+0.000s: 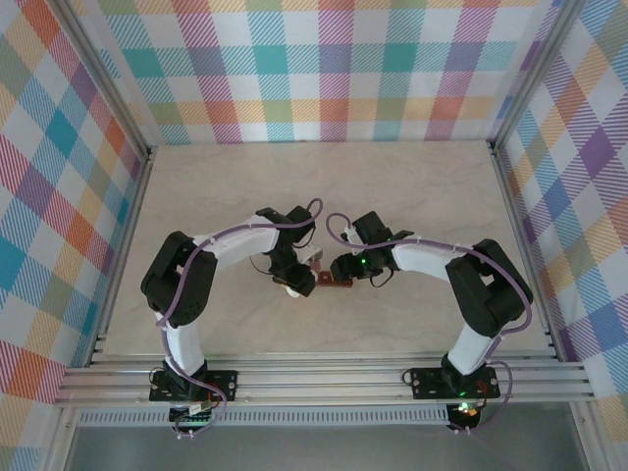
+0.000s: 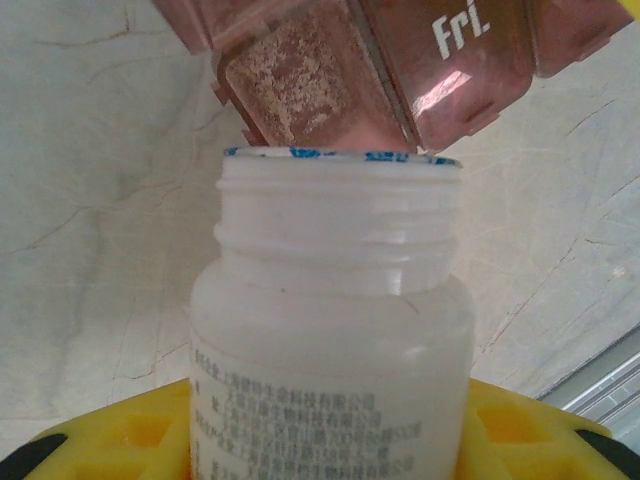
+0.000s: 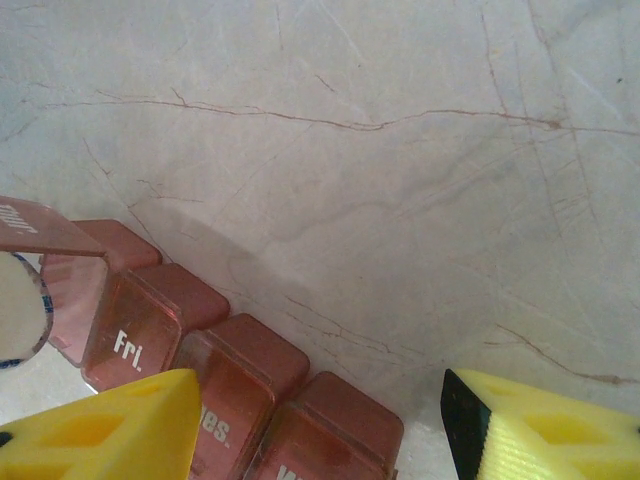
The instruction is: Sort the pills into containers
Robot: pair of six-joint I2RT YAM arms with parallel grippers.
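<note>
Clamping white bottle [image 2: 330, 300], left hand [image 2: 325, 432] half-closed; right hand [image 3: 320, 430] half-open above containers [image 3: 240, 360]

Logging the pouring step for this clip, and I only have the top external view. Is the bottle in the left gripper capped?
Observer: No. The left wrist view shows the white bottle with a bare, open mouth, between the left gripper's yellow fingers.
Operator: Is any compartment open?
Observer: Yes. On the strip of containers, the open compartment beside the one marked Fri. faces the bottle's mouth.
Operator: And the right gripper?
Observer: The right gripper has its fingers flanking the strip's near end; I cannot confirm a grip.
</note>
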